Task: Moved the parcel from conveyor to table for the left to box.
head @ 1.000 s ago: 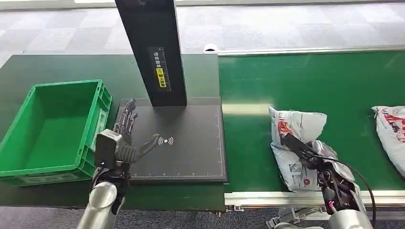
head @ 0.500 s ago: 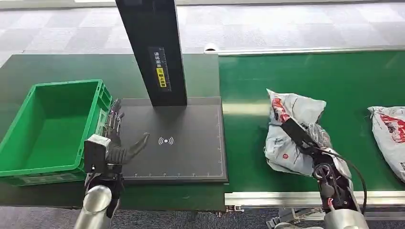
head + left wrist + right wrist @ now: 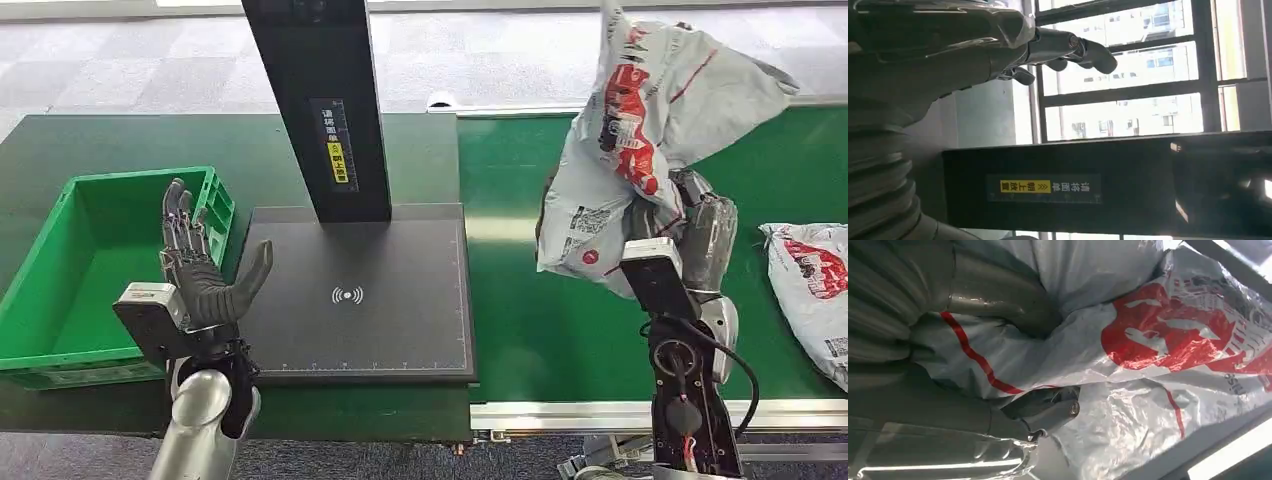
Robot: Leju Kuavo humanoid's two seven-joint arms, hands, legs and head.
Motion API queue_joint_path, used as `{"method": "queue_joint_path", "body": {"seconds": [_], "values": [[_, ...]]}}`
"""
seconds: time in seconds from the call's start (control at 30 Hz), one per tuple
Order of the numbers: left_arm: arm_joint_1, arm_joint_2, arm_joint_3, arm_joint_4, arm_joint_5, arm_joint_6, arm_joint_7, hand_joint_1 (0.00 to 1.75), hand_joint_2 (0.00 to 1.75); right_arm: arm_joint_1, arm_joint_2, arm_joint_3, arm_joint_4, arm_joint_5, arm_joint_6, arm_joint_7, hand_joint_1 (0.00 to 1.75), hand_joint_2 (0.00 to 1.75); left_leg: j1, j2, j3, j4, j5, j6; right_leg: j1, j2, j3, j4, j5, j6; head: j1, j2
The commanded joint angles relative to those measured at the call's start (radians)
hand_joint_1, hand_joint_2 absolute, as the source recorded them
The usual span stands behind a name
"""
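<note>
A grey plastic parcel [image 3: 640, 130] with red print hangs high above the green conveyor [image 3: 560, 330], gripped by my right hand [image 3: 700, 235]. In the right wrist view the same parcel [image 3: 1158, 340] is crumpled around my fingers [image 3: 1048, 410]. My left hand [image 3: 200, 270] is raised with fingers spread and upright, empty, over the near right edge of the green box [image 3: 60, 290]. The left wrist view shows that hand [image 3: 948, 45] empty, facing the black post [image 3: 1098, 185]. The black scanner pad [image 3: 370, 300] lies between box and conveyor.
A second grey-and-red parcel [image 3: 815, 285] lies on the conveyor at the far right. The black post [image 3: 320, 110] stands at the back of the scanner pad. The dark green table [image 3: 120, 140] runs behind the box.
My right hand has lifted the parcel off the conveyor, high up. My left hand has drawn back toward the box and turned its fingers upright. The far parcel has drifted left.
</note>
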Motion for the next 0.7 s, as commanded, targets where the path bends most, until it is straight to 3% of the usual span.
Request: {"method": "queue_joint_path", "body": {"seconds": [0.03, 0.1, 0.17, 0.23, 0.4, 0.53, 0.7], "values": [[-0.059, 0.022, -0.039, 0.107, 0.039, -0.008, -0.005, 0.00, 1.75, -0.057, -0.010, 0.165, 0.044, 0.031, 0.072, 0.002, 1.75, 1.75, -0.001, 0.001, 0.001, -0.001, 0.000, 0.000, -0.001, -0.001, 0.001, 0.000, 0.000, 0.001, 0.000, 0.000], [-0.062, 0.022, -0.040, 0.112, 0.040, -0.008, -0.005, 0.00, 1.75, -0.062, -0.005, 0.173, 0.056, 0.033, 0.073, 0.005, 1.75, 1.75, -0.001, 0.001, 0.001, -0.001, 0.000, 0.000, -0.001, -0.001, 0.001, 0.000, 0.000, 0.001, 0.000, 0.000], [-0.108, 0.028, -0.082, 0.182, 0.070, -0.016, -0.009, 0.00, 1.75, -0.157, 0.022, 0.372, 0.337, 0.061, 0.243, 0.073, 1.75, 1.75, -0.001, 0.006, 0.004, -0.002, 0.000, 0.001, -0.001, 0.005, 0.003, -0.002, 0.001, 0.001, 0.000, 0.000], [-0.115, 0.028, -0.086, 0.191, 0.076, -0.014, -0.011, 0.00, 1.75, -0.170, 0.035, 0.387, 0.379, 0.059, 0.232, 0.070, 1.75, 1.75, 0.000, 0.009, 0.005, -0.003, 0.000, 0.000, 0.000, 0.006, 0.004, -0.002, 0.002, 0.000, 0.000, 0.000], [-0.150, 0.052, -0.131, 0.230, 0.085, -0.032, -0.002, 0.00, 1.75, -0.302, 0.054, 0.571, 0.668, 0.044, 0.529, 0.126, 1.75, 1.75, 0.000, -0.001, 0.001, -0.001, 0.001, 0.001, 0.000, -0.001, 0.001, 0.000, 0.000, 0.000, -0.001, 0.000], [-0.172, 0.043, -0.144, 0.257, 0.069, 0.006, 0.005, 0.00, 1.75, -0.358, 0.122, 0.677, 0.809, 0.048, 0.603, 0.113, 1.75, 1.75, 0.000, 0.002, 0.003, -0.002, 0.001, 0.001, 0.000, 0.000, 0.003, -0.001, 0.001, 0.001, 0.000, 0.000], [-0.170, 0.042, -0.139, 0.244, 0.068, 0.020, 0.012, 0.00, 1.75, -0.369, 0.136, 0.695, 0.813, 0.036, 0.620, 0.106, 1.75, 1.75, 0.000, -0.002, 0.001, -0.001, 0.001, 0.001, 0.000, -0.003, 0.002, 0.000, 0.000, 0.001, 0.000, 0.000]]}}
